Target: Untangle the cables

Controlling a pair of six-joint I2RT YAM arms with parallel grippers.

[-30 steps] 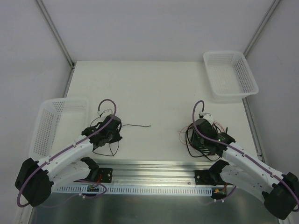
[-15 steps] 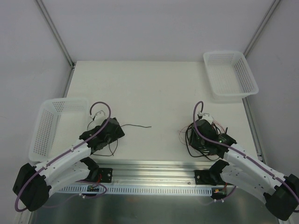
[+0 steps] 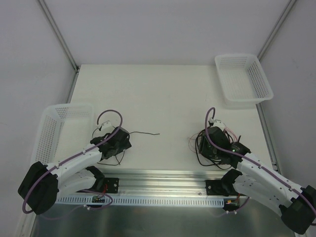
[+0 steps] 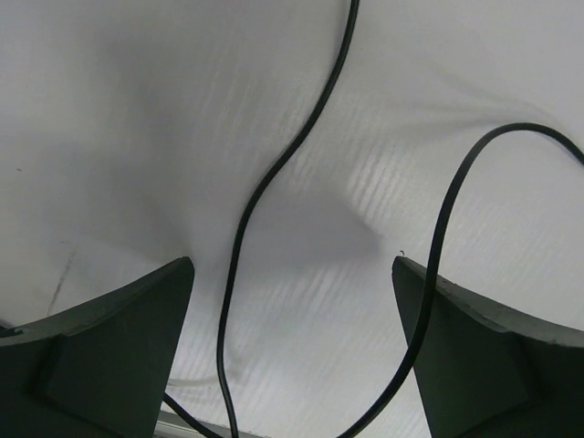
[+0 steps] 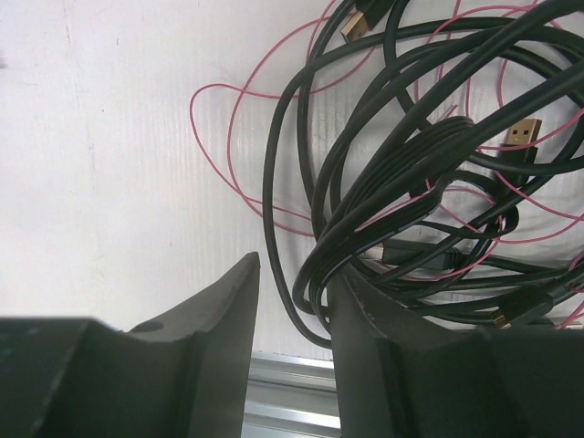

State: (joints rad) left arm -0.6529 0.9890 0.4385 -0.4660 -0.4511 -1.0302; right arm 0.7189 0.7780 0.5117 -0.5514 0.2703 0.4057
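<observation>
1. Jaws of the left gripper (image 4: 292, 274) stand wide apart and hold nothing. A single black cable (image 4: 274, 173) lies loose on the surface between them, and another curve of black cable bends past its right finger.
2. The right gripper (image 5: 298, 269) is partly open and clamps nothing. A loop of the cables (image 5: 411, 164) lies in its gap, with the tangle spreading ahead and to its right.
3. The tangle is several glossy black strands coiled over one another, with gold plug ends (image 5: 522, 135). A fine red wire (image 5: 233, 155) loops through it and out leftward.
4. A white table (image 3: 163, 94) lies under both grippers, with an aluminium rail (image 3: 163, 175) behind them. One white mesh basket (image 3: 244, 79) sits well ahead of the right gripper. Another basket (image 3: 49, 133) is beside the left arm, and pale walls enclose the space.
</observation>
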